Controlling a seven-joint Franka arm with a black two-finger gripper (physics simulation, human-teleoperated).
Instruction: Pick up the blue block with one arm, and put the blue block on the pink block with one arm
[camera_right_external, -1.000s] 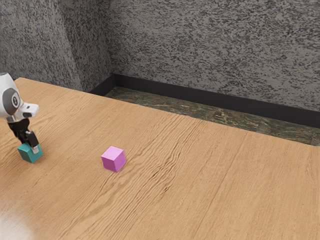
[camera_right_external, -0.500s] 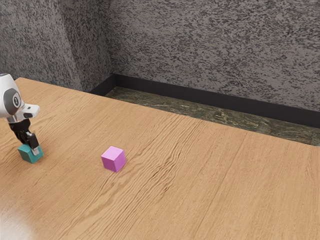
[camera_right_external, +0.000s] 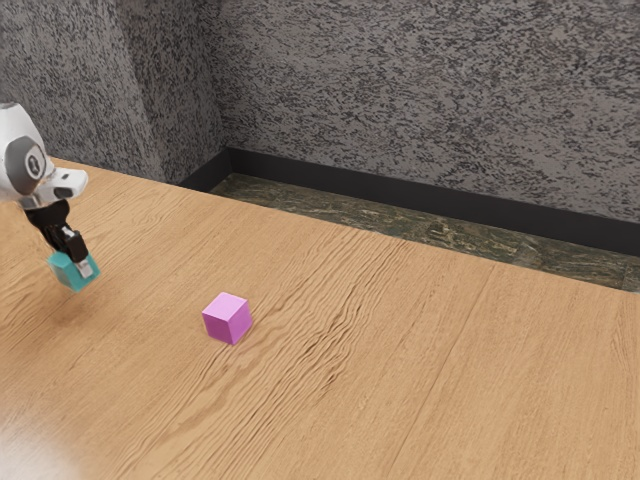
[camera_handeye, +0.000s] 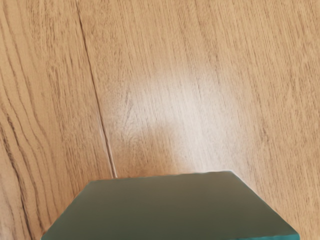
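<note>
At the exterior view's left, my gripper is shut on the blue block, a small teal-blue cube that hangs clear of the wooden table. In the wrist view the blue block is a wide teal shape just under my hand, with bare wood below it. The pink block rests on the table, to the right of the gripper and lower in the exterior view, well apart from the held cube.
A dark stone floor strip and a speckled grey wall lie beyond the table's far edge. Open wood stretches to the exterior view's right of the pink block.
The blue block was resting on the table with my gripper around it; now it is lifted off the surface and carried slightly up and to the exterior view's right. The pink block has not moved.
</note>
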